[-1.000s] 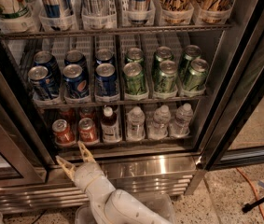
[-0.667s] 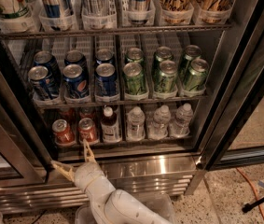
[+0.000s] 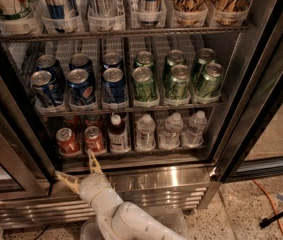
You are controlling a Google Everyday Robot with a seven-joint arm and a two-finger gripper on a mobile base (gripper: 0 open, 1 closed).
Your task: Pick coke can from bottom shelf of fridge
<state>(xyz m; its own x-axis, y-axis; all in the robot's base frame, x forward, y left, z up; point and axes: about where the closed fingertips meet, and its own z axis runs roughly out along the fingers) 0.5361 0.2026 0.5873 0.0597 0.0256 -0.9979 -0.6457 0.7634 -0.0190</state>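
Observation:
Two red coke cans with silver tops stand at the left of the bottom shelf [image 3: 146, 156] of the fridge [image 3: 241, 84]: one at the far left [image 3: 67, 141] and one beside it [image 3: 94, 139]. More red cans sit dimly behind them. My gripper [image 3: 77, 168] is open, just below and in front of the shelf's steel front edge, its two pale fingers spread in a V. One fingertip [image 3: 89, 154] points up under the right coke can, the other [image 3: 60, 175] lies lower left. The gripper holds nothing.
A dark bottle [image 3: 116, 133] and three clear water bottles [image 3: 171, 130] fill the rest of the bottom shelf. Blue cans [image 3: 81, 86] and green cans [image 3: 176, 79] stand on the shelf above. The open glass door [image 3: 266, 109] is at the right, the ribbed steel base [image 3: 171, 194] below.
My gripper has opened slightly wider, its upper finger now reaching the base of the right coke can. The cans have not moved.

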